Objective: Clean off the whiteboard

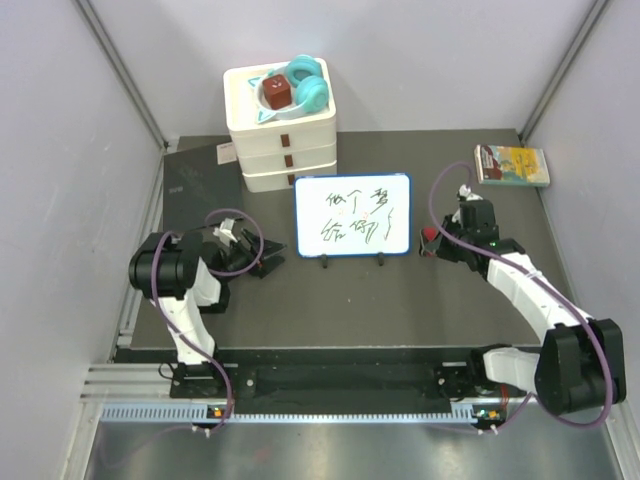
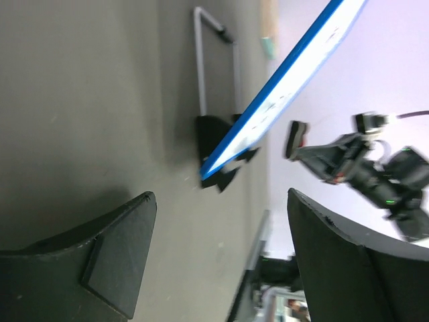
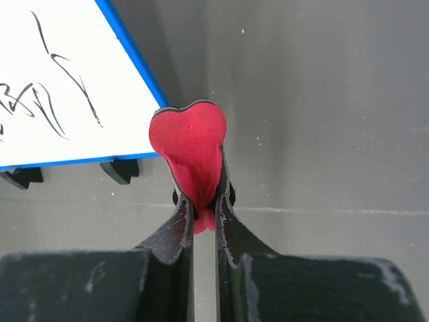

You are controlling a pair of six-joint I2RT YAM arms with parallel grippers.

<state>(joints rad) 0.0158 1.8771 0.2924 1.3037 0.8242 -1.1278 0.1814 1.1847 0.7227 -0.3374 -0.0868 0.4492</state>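
Pinches a red heart-shaped eraser (image 3: 191, 144) in the right tool (image 3: 200, 201), jaws narrowed hard onto its lower end, both lobes sticking out past the fingertips. Holds that eraser just beside the whiteboard (image 1: 352, 215), at 3 o'clock of its lower right corner. Shows a sliver of tabletop (image 1: 350, 310) between the two in the top view. Cannot tell from the right wrist view whether eraser and blue frame touch.

Finds the whiteboard near the middle of the tabletop, propped on small black feet (image 1: 323, 263), face turned toward the arms. Bears black scribbles across most of the white surface, plus a few faint red marks.

Carries the left tool (image 2: 221, 201) wide open and empty at 9 o'clock of the whiteboard, low over the tabletop. Points its fingers at the left edge, near it but apart. Catches the whiteboard edge-on between those fingers in the left wrist view, with the right tool and eraser beyond.

Has a white drawer box (image 1: 285, 150) at 11 o'clock of the whiteboard, just behind its top left corner. Tops that box with teal headphones (image 1: 310, 85) and a red block (image 1: 278, 95). Lays a dark notebook (image 1: 200, 180) flat at 10 o'clock, left of the box. Places a colourful book (image 1: 512, 165) at 2 o'clock, well apart, by the far right corner.
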